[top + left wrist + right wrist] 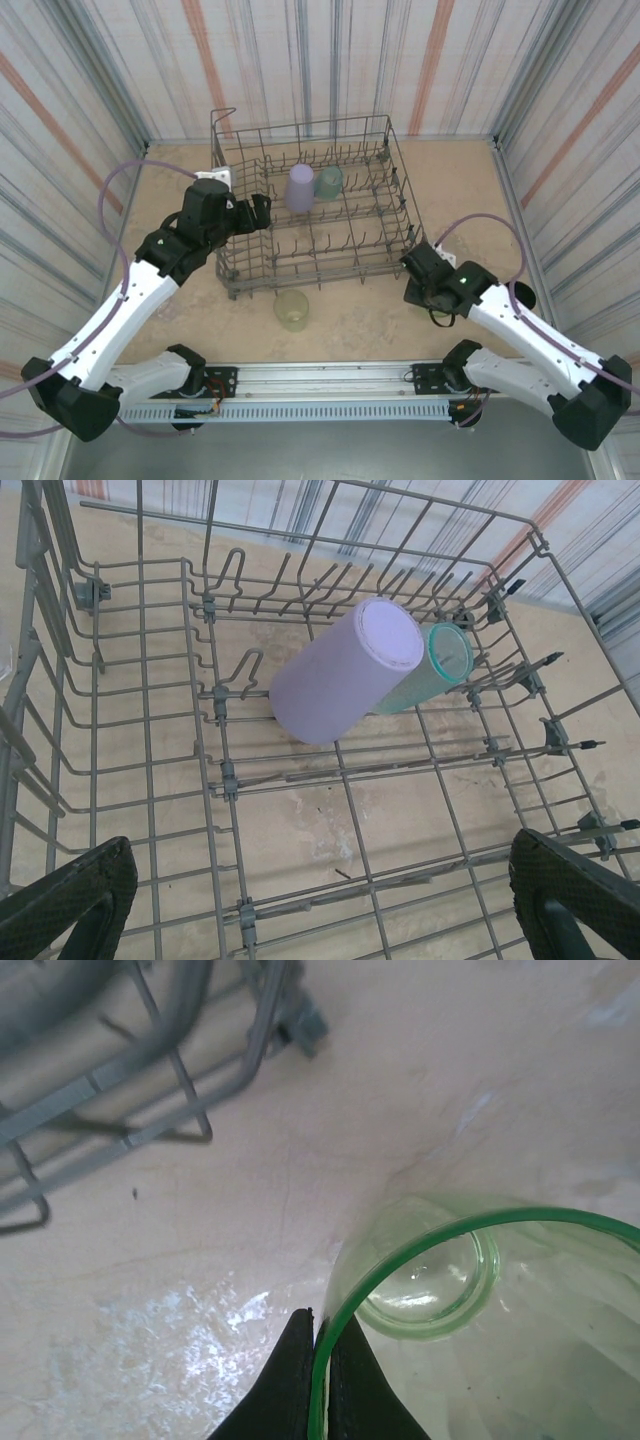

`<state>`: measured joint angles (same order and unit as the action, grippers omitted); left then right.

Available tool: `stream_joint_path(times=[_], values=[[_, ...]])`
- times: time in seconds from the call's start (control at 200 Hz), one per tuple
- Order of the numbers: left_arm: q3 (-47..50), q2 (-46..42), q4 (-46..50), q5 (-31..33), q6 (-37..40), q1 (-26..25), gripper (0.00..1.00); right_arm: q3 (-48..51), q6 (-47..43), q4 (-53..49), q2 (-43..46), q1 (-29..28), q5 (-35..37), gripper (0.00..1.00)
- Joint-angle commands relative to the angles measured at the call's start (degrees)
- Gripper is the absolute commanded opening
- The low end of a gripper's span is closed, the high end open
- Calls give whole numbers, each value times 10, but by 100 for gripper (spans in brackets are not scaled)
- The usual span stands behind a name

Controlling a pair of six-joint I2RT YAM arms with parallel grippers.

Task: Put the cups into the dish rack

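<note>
The grey wire dish rack (398,175) stands mid-table. Inside it a lavender cup (300,187) (345,670) and a teal cup (329,181) (440,665) sit upside down on the tines, side by side. My left gripper (320,910) hangs open over the rack's bare left floor, nothing between its fingers (70,900). At the rack's front right corner, my right gripper (320,1360) is shut on the rim of a yellow-green cup (520,1360), one finger inside the wall and one outside. Another yellow-green cup (292,310) stands on the table in front of the rack.
A corner of the rack (180,1080) lies close to the held cup, up and to the left. A small dark object (523,296) sits behind the right forearm near the right wall. Striped walls close in the table on three sides.
</note>
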<state>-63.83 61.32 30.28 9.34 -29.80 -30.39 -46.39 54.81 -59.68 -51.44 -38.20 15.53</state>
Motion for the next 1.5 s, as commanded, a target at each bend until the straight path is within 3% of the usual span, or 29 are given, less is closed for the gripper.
stream_joint_path(times=[0.0, 0.165, 0.426, 0.666, 1.167, 1.372, 1.493], values=[[-16, 6, 12, -10, 11, 0, 99, -57, -51, -86, 30, 44, 31, 0], [-27, 12, 14, -12, 19, 1, 99, -114, -128, -89, 18, 136, 4, 0], [-50, 25, 22, -20, 29, 10, 99, -245, -235, -69, -59, 220, -3, 0], [-85, 56, 24, -22, 36, 18, 99, -353, -291, -2, -141, 291, -92, 0], [-215, 190, 19, -54, 7, 24, 99, -444, -285, 172, -277, 329, -311, 0], [-273, 252, -6, -114, -35, 37, 99, -406, -226, 302, -302, 332, -419, 0], [-261, 266, -76, -170, -94, 66, 99, -378, -184, 402, -318, 335, -473, 0]])
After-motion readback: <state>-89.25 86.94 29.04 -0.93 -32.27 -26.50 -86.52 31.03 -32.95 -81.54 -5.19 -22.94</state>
